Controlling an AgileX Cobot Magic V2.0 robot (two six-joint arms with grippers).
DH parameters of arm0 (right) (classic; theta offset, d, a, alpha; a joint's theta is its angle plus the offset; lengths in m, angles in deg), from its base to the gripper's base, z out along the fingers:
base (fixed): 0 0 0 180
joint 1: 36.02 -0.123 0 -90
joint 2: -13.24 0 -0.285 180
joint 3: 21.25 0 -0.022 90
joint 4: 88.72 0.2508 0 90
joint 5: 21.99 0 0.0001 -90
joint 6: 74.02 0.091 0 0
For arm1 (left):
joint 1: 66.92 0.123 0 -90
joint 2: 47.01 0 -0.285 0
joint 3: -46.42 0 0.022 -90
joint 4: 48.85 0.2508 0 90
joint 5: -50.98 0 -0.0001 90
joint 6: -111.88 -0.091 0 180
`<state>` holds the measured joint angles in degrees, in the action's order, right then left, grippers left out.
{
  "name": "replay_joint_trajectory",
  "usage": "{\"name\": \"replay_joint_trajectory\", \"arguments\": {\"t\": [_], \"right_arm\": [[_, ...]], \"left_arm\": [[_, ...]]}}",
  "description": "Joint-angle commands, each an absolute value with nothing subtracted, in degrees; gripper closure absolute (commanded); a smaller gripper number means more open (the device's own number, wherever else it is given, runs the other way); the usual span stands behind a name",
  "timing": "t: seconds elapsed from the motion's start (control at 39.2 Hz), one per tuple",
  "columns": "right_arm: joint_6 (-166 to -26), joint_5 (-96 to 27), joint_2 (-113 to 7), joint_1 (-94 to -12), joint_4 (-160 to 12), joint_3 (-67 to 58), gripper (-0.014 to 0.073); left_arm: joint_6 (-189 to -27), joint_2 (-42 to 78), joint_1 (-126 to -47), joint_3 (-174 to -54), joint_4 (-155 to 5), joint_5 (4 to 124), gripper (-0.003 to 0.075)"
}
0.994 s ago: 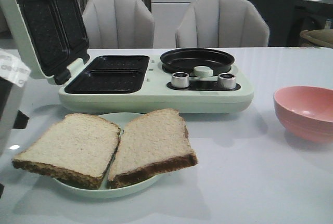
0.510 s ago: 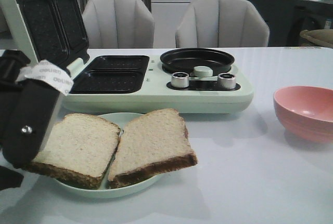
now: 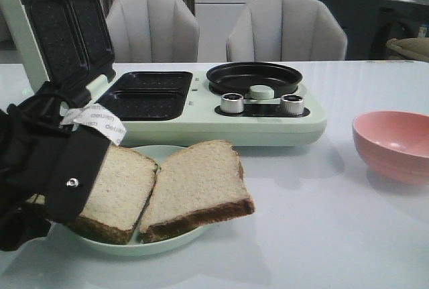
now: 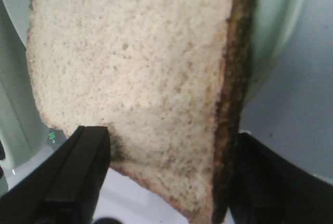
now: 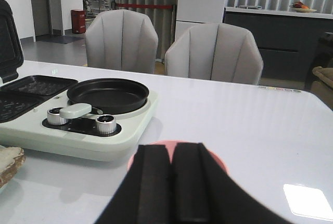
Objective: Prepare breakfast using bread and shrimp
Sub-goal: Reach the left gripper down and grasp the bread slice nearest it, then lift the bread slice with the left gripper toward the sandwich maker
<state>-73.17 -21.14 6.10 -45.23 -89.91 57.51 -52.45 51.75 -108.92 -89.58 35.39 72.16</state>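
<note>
Two slices of bread lie on a pale green plate (image 3: pixel 144 245): the left slice (image 3: pixel 124 188) and the right slice (image 3: pixel 194 182), which leans over it. My left gripper (image 4: pixel 169 177) is open and straddles the left slice (image 4: pixel 135 63), one finger (image 4: pixel 78 172) at its pale edge and the other at the dark crust side. In the front view the black left arm (image 3: pixel 67 182) covers that slice's left part. My right gripper (image 5: pixel 170 148) is shut and empty, held level in front of the pink bowl (image 5: pixel 216 159). The shrimp is out of view.
A mint breakfast maker (image 3: pixel 201 128) stands behind the plate, its lid (image 3: pixel 57 27) raised, with two black sandwich wells (image 3: pixel 144 94) and a round black pan (image 3: pixel 253 76). The pink bowl (image 3: pixel 392 145) sits at the right. Two grey chairs stand beyond the table.
My left arm has come in from the left edge and moved right and down over the plate, so its open fingers now straddle the left slice. The bread has not moved.
</note>
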Motion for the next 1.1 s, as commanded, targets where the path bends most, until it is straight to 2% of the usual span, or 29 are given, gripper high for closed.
{"name": "replay_joint_trajectory", "arguments": {"t": [0.0, 0.08, 0.18, 0.25, 1.07], "right_arm": [[-73.4, -16.9, 7.3, -44.8, -90.4, 56.5, 0.0475], [-73.4, -16.9, 7.3, -44.8, -90.4, 56.5, 0.0475], [-73.4, -16.9, 7.3, -44.8, -90.4, 56.5, 0.0475], [-73.4, -16.9, 7.3, -44.8, -90.4, 56.5, 0.0475], [-73.4, -16.9, 7.3, -44.8, -90.4, 56.5, 0.0475]], "left_arm": [[-51.7, 51.6, -108.7, -90.8, 37.0, 72.4, 0.0236], [-51.7, 52.0, -108.7, -90.7, 36.7, 73.2, 0.0323], [-51.7, 52.0, -108.7, -90.7, 35.9, 74.6, 0.0507], [-51.7, 51.9, -108.7, -90.7, 35.0, 75.1, 0.0613], [-51.7, 31.9, -110.1, -91.9, 32.1, 75.9, 0.0599]]}}
